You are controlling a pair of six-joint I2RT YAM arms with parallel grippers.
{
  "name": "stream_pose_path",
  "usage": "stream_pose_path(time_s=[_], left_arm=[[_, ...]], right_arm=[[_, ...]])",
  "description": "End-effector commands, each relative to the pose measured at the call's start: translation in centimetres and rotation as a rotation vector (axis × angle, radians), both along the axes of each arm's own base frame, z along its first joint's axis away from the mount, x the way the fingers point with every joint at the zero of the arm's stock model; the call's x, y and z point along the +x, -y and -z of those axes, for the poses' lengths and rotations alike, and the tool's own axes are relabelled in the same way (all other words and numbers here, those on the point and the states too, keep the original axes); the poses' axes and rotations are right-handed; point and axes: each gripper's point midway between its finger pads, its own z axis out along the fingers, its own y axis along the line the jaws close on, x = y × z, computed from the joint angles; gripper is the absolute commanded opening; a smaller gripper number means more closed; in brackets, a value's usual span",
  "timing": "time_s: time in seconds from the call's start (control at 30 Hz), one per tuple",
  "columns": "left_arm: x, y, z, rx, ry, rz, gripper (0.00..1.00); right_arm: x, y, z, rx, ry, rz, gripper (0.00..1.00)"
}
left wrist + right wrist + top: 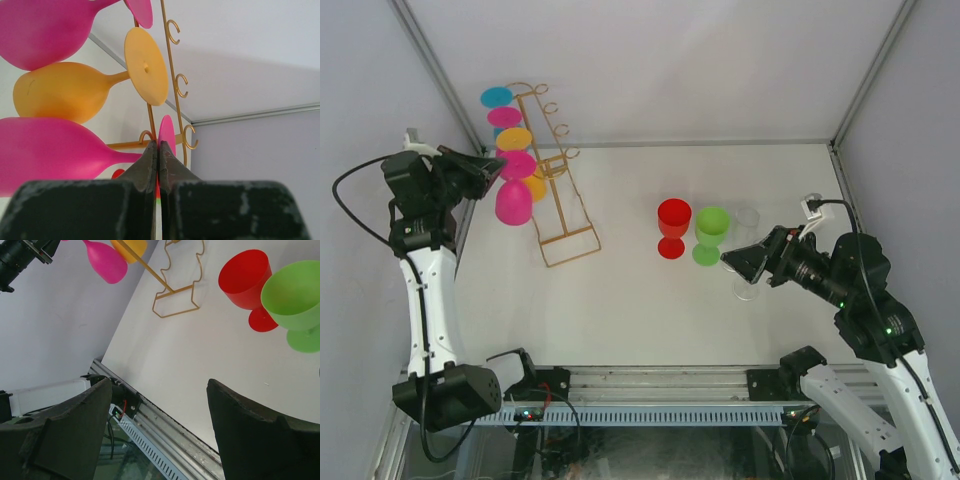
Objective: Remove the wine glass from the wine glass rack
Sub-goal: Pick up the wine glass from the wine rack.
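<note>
The gold wine glass rack [560, 205] stands at the table's far left with several coloured glasses hanging on its left side. My left gripper [501, 168] is shut, its tips [158, 146] right at the stem of the lowest pink wine glass [50, 155], next to its foot [167, 131]. Nothing shows between the fingers, and the stem passes behind them. That glass's bowl [513, 203] hangs beside the rack. My right gripper [738, 260] hovers open at the right, far from the rack, with nothing in it [160, 390].
A red glass [673, 225], a green glass [711, 232] and a clear glass [748, 220] stand upright mid-table, by the right gripper. An orange glass [57, 92] and another pink one [40, 27] hang above the gripped-at glass. The left wall is close behind the left arm.
</note>
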Motion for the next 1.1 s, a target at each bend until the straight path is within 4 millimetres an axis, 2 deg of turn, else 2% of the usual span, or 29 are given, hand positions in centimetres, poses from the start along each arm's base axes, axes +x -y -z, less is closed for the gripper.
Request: stream_pose_path(time_s=[0.0,0.3,0.57,0.8,1.07], left_arm=[[-0.5,0.3,-4.4,0.006,0.125,0.006,0.0],[-0.7,-0.5,-3.6,0.036,0.092,-0.029,0.0],[-1.1,-1.4,-4.3,0.02,0.099,-0.025,0.0],[-1.8,-1.4,-4.6,0.011,0.114,-0.026,0.0],[-3.2,-1.1,-5.9,0.022,0.163,-0.03,0.0]], right_arm=[[0.5,-0.2,-0.5,0.018,0.012,0.005,0.76],[0.4,-0.1,-0.6,0.019,0.017,0.01,0.76],[0.4,0.1,-0.6,0.016,0.02,0.018,0.76],[0.4,-0.2,-0.6,0.022,0.012,0.007,0.76],[0.4,-0.1,-0.7,0.024,0.02,0.009,0.76]])
